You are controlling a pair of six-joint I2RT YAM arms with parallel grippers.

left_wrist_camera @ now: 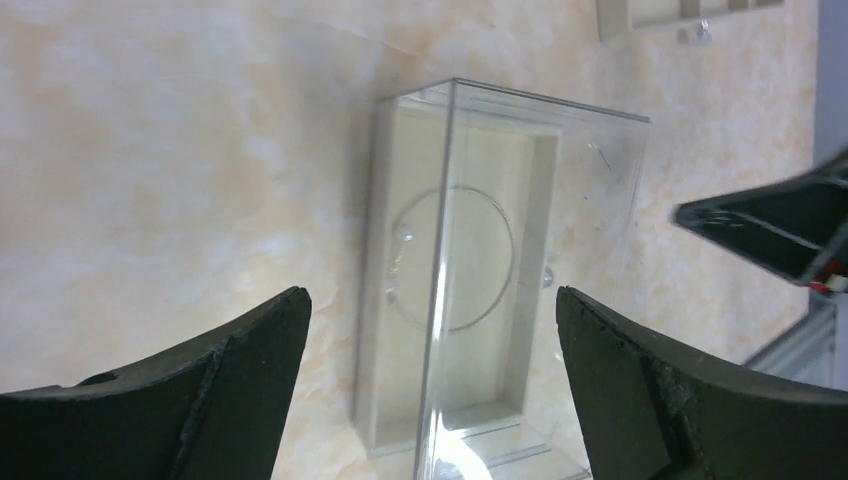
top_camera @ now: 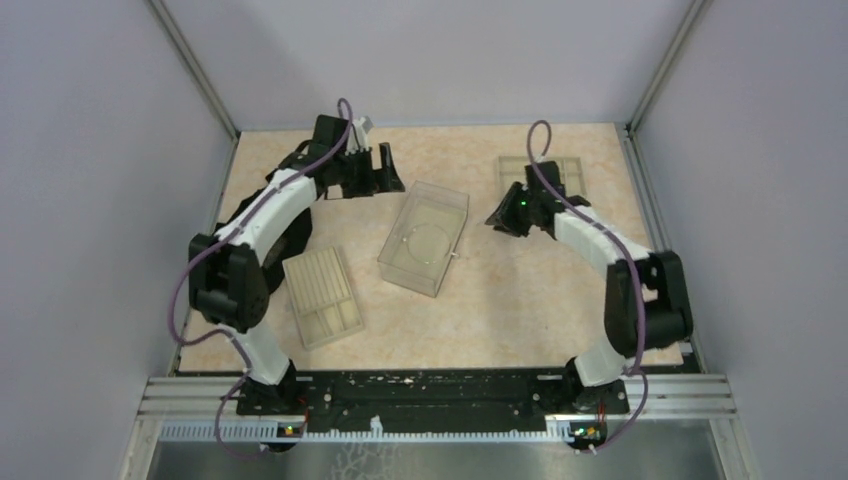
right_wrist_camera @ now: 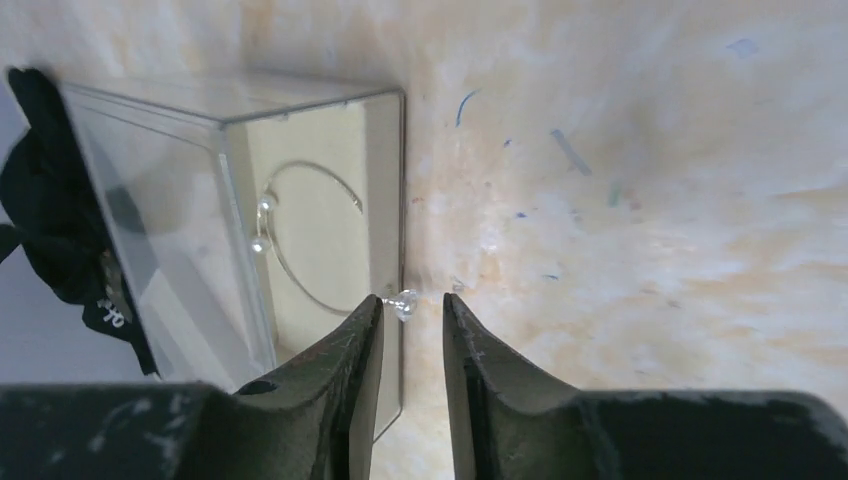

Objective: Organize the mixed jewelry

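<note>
Rail (top_camera: 690,395): aluminium | tabletop (top_camera: 500,320): beige marbled, hoop (top_camera: 427,240) inside clear box (top_camera: 445,196) | walls (top_camera: 90,200): lilac

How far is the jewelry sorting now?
Done: the hoop lies in the clear box. In hand: nothing gripped; the right gripper, slightly open, is at a small stud beside the box. Remaining: that stud and a tiny piece by a tray. Left gripper open, empty.

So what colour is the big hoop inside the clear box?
Silver: the hoop is thin wire with small beads. The right wrist view shows it best.
</note>
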